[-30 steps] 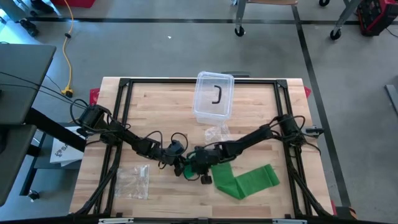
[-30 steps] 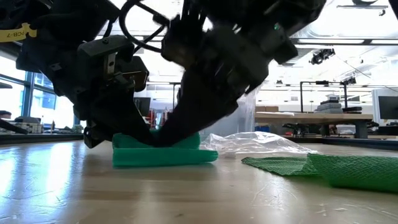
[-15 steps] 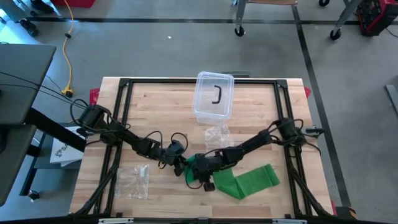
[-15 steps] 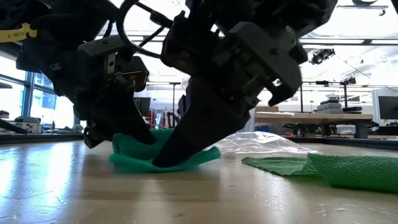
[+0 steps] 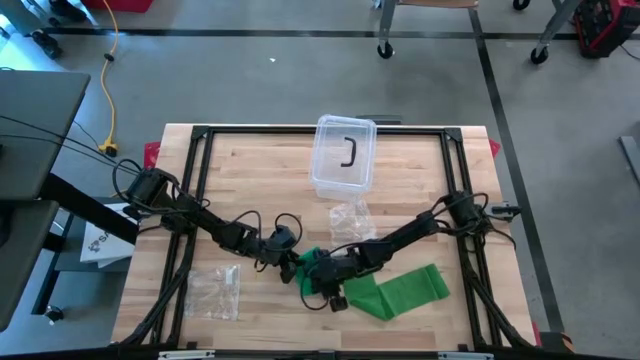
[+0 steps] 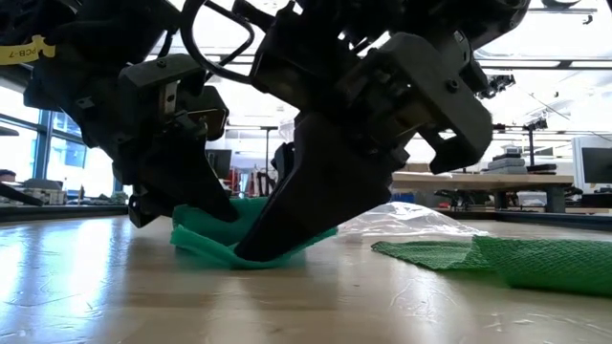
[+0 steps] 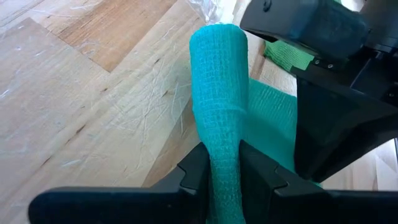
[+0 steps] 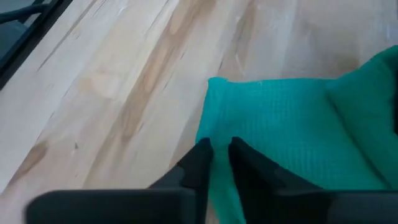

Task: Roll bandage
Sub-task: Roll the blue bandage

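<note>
Since a second ago the right gripper [image 5: 318, 283] has slid nearer the front edge, nipping the teal mesh bandage [image 7: 217, 112]; left gripper [image 7: 222, 163] clamps its rolled tube, mid-table

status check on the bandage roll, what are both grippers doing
Left gripper shut on the bandage. Right gripper pinching its loose edge. Plastic bag nearby, not in the way.

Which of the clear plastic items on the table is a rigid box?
The clear plastic lidded container at the table's far edge; the others are crumpled plastic bags.
</note>
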You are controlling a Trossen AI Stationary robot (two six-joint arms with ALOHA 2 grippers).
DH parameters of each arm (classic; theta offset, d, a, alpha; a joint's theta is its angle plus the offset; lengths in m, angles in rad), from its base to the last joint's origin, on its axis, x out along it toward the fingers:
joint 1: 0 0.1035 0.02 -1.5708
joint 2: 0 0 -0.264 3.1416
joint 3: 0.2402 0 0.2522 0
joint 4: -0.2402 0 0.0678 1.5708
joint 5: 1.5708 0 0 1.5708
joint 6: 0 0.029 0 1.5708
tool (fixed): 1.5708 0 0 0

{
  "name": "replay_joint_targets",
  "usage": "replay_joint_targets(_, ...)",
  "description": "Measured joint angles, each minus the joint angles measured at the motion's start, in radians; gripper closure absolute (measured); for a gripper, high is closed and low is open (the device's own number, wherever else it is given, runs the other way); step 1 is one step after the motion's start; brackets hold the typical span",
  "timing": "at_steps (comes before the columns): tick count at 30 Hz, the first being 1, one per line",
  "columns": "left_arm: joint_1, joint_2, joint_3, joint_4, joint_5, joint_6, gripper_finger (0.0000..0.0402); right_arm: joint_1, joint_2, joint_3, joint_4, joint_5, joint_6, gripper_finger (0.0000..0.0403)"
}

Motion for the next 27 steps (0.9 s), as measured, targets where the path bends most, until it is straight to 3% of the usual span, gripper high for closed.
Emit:
replay_joint_targets(6,0.0,0.0,0.0,-0.001,0.0,0.0,0.0346,0.0,0.001,-0.001,0.0,-0.027,0.004,0.029)
replay_joint_targets(20,0.0,0.0,0.0,-0.003,0.0,0.0,0.0346,0.022,0.001,-0.002,-0.003,-0.078,-0.1,0.0328)
replay_joint_targets(27,0.0,0.0,0.0,-0.003,0.0,0.0,0.0346,0.039,0.002,-0.002,-0.01,-0.047,-0.042,0.0329)
